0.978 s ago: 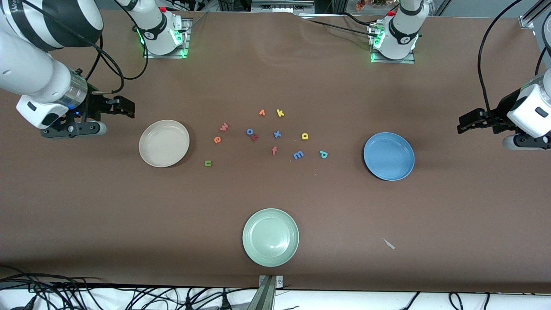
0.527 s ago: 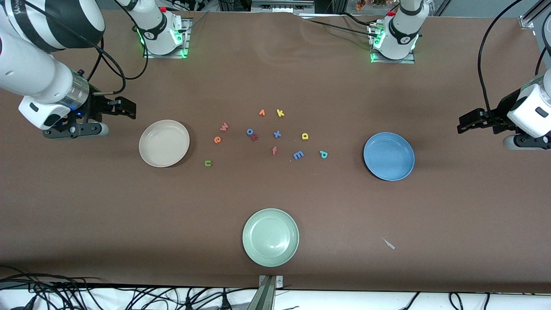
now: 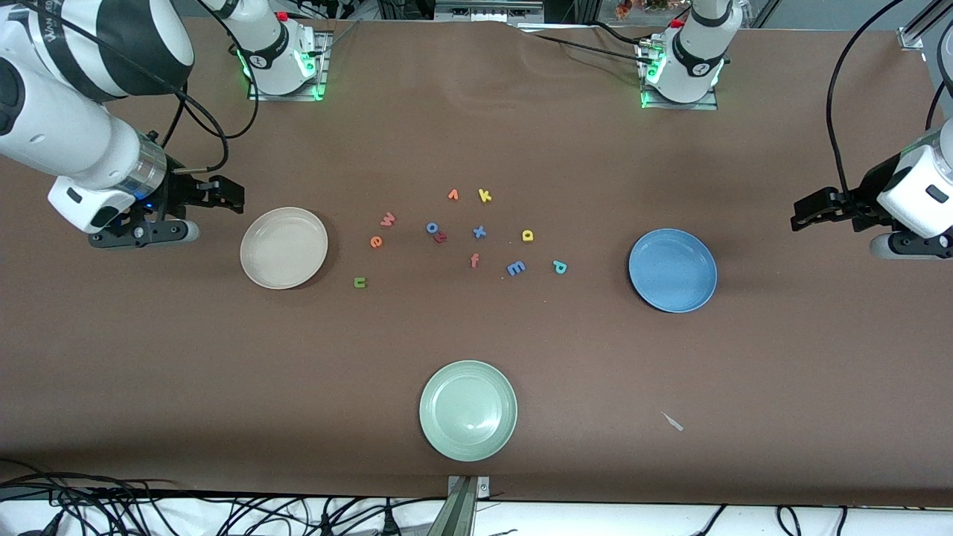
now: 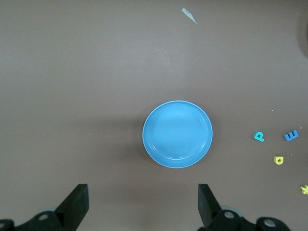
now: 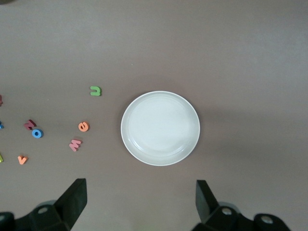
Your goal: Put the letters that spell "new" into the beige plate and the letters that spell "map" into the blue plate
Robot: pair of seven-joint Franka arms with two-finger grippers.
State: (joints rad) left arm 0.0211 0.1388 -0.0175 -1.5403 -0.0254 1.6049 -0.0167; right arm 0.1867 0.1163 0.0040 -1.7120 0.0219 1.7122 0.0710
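Note:
The empty beige plate [image 3: 284, 248] [image 5: 160, 128] lies toward the right arm's end of the table. Beside it are the olive n [image 3: 359, 282] [image 5: 96, 90], orange e [image 3: 376, 241] [image 5: 83, 126] and pinkish w [image 3: 388, 219] [image 5: 75, 144]. The empty blue plate [image 3: 672, 270] [image 4: 177, 134] lies toward the left arm's end, with the teal p [image 3: 559, 266] [image 4: 259, 136], blue m [image 3: 516, 267] [image 4: 291, 135] and yellow a [image 3: 528, 235] [image 4: 278, 160] close by. My right gripper [image 3: 227, 195] [image 5: 141, 204] hovers open and empty beside the beige plate. My left gripper [image 3: 802, 214] [image 4: 143, 207] waits open and empty off the blue plate's outer side.
Other letters lie mid-table: orange v [image 3: 453, 195], yellow k [image 3: 485, 196], blue o [image 3: 432, 228], blue x [image 3: 479, 231], salmon f [image 3: 474, 260]. A pale green plate [image 3: 468, 410] sits nearest the front camera. A small white scrap [image 3: 672, 422] lies beside it toward the left arm's end.
My right arm has shifted a little toward the beige plate, gripper still open. The left arm and all letters have not moved.

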